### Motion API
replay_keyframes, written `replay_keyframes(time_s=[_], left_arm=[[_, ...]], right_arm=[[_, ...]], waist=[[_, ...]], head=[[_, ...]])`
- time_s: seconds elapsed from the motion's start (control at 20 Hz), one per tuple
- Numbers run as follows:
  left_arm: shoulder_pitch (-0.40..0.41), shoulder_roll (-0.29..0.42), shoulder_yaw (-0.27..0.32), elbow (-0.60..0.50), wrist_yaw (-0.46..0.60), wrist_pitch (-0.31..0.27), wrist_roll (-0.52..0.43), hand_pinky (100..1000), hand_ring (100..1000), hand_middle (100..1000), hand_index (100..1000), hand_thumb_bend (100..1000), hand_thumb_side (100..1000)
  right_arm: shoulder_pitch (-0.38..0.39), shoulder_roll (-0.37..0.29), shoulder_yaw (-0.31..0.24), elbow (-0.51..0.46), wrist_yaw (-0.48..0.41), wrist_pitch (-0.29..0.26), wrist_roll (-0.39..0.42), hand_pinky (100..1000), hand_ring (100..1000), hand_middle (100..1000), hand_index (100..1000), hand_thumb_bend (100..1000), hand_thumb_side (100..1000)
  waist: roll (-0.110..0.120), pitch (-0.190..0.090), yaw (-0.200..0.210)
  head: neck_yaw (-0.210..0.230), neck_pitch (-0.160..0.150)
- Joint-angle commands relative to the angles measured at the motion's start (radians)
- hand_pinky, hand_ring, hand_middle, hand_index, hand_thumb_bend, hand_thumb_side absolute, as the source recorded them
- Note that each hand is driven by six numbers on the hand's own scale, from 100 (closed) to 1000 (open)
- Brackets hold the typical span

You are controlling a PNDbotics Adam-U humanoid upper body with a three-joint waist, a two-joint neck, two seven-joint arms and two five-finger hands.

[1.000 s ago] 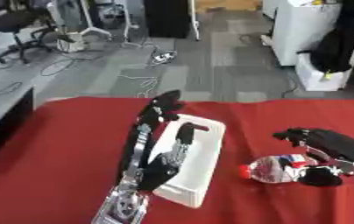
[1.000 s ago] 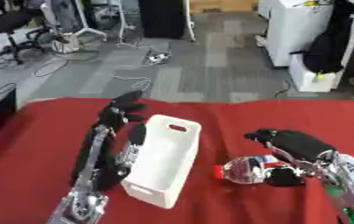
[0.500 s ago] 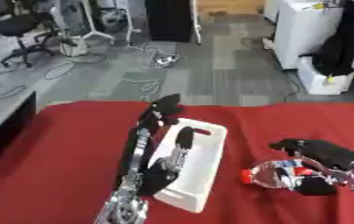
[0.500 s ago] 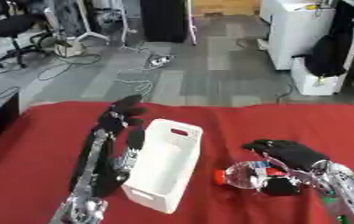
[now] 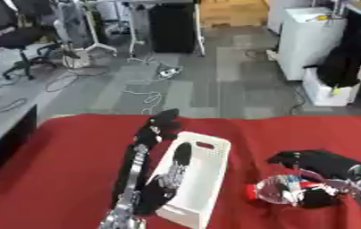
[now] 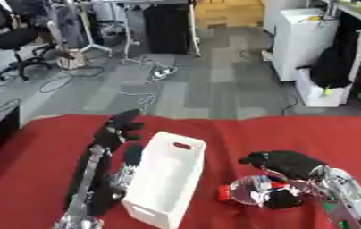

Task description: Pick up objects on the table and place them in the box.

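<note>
Left eye view: my right hand (image 5: 316, 162) curls over the clear plastic red-capped bottle (image 5: 289, 190), right of the white plastic box (image 5: 193, 179).

Right eye view: my left hand (image 6: 118, 129), fingers relaxed and empty, stands left of the box. Placement remains undone, I judge.

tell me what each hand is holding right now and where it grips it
The right hand lies over the clear bottle from above, near its base end; whether its fingers close round it cannot be told. The left hand holds nothing, beside the white box.
</note>
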Motion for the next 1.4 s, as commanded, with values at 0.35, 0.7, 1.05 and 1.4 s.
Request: replay_keyframes(time_s=[0.35,0.7,1.05,1.4], left_arm=[[-0.01,-0.004,-0.006,-0.022,0.011,-0.002,-0.014,674,777,822,882,272,779],[-0.011,-0.005,-0.006,-0.023,0.012,-0.001,-0.016,674,777,822,882,272,778],[-0.007,-0.005,-0.005,-0.022,0.011,0.0,-0.015,674,777,822,882,273,778],[-0.007,-0.006,-0.004,-0.022,0.009,0.0,-0.014,675,777,822,883,274,778]], right_arm=[[-0.063,-0.069,0.018,0.019,-0.05,-0.034,0.02,665,793,905,1000,147,698],[-0.062,-0.07,0.016,0.032,-0.103,-0.036,0.061,874,959,995,1000,265,584],[-0.064,-0.07,0.008,0.033,-0.129,-0.008,0.1,1000,1000,1000,1000,299,596],[-0.063,-0.064,0.009,0.033,-0.145,0.023,0.102,1000,1000,1000,1000,331,583]], waist=[[0.003,-0.016,0.011],[0.01,-0.015,0.013],[0.013,-0.017,0.011],[0.011,-0.015,0.012]], head=[[-0.025,-0.016],[-0.03,-0.007],[-0.027,0.004],[-0.026,0.011]])
